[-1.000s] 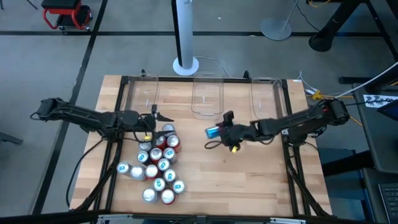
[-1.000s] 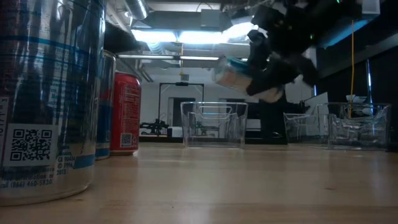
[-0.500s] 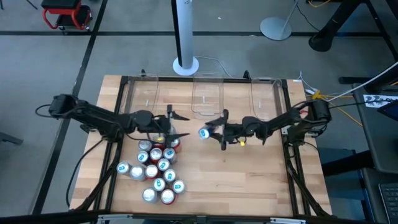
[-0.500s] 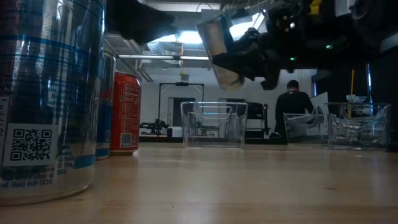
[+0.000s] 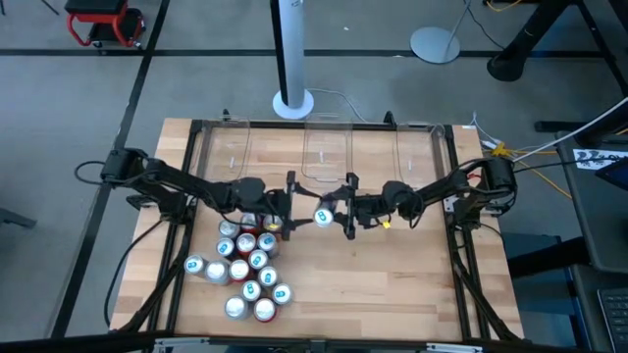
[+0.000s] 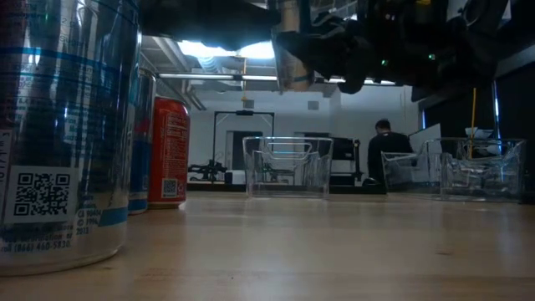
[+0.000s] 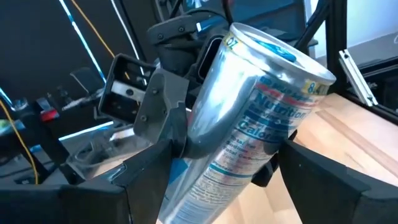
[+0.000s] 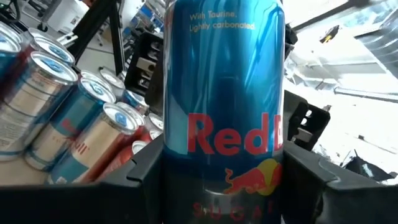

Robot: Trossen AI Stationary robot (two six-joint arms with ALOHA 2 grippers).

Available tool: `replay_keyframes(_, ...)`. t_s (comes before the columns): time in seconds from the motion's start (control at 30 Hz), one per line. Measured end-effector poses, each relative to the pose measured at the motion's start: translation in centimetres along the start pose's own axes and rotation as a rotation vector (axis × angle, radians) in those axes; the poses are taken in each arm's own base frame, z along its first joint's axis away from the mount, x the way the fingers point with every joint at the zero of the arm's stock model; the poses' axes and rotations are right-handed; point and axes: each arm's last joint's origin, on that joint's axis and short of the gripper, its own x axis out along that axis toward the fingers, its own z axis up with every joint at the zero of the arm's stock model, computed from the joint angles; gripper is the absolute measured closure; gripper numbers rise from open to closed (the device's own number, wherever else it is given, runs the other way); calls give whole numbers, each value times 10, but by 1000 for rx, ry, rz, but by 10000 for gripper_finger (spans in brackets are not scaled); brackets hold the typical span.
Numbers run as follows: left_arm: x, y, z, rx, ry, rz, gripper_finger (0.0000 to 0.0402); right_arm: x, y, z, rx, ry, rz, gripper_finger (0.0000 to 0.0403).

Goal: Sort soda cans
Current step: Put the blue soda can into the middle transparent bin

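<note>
Mid-air above the desk (image 5: 392,284), the right claw (image 5: 339,212) grips a blue Red Bull can (image 5: 321,213); the left claw (image 5: 299,211), fingers spread, brackets its other end.

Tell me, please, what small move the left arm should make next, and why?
Probably close the left pincer on the blue can: the right pincer holds it above the table, and it lies between the left pincer's open fingers, so a handover looks ready.

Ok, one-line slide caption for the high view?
Mid-table handover: right gripper holds a blue Red Bull can as the left gripper closes in beside the can cluster.
</note>
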Motion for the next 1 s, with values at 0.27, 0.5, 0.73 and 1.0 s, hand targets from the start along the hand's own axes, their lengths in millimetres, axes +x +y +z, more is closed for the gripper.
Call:
replay_keyframes(0.27,-1,-2,8,39,-61,8,122,2,-3,3,-13,-3,-36,187)
replay_keyframes(0.5,-2,-2,2,59,24,15,123,1,0,0,-13,22,-18,187)
replay_keyframes(0.73,-4,-4,6,92,34,26,123,1,-1,0,-41,22,-29,187)
replay_keyframes(1.0,-8,-6,11,113,27,49,123,2,-3,1,-49,23,-51,187)
